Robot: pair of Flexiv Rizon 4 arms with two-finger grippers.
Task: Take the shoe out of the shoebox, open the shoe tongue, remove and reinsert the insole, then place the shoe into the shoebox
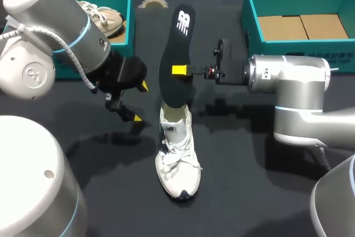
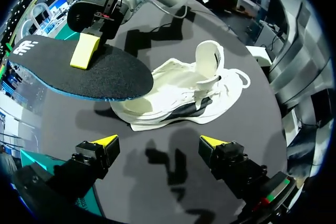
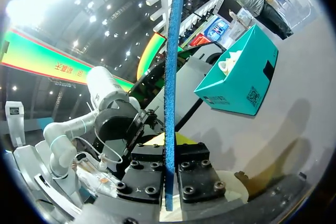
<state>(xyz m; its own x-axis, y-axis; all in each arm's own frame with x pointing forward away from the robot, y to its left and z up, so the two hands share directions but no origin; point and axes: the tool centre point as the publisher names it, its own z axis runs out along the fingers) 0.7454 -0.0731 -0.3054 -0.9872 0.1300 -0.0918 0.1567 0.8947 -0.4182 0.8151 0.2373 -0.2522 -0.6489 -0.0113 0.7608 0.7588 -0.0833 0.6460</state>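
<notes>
Black table (image 1: pixel 238 203): white shoe (image 1: pixel 177 159), left shoebox (image 1: pixel 128 26), right shoebox (image 1: pixel 266 46).

**Where the three cameras look**

The head view looks steeply down from above and behind onto the whole dark table (image 1: pixel 122 192). The left wrist view sits low and near, behind the left gripper (image 2: pixel 158 141), facing across the table at the shoe (image 2: pixel 184 93) and insole (image 2: pixel 105 77). The right wrist view is nearest, sighting along the insole's edge toward a teal box (image 3: pixel 236 77). All three show the insole.
</notes>
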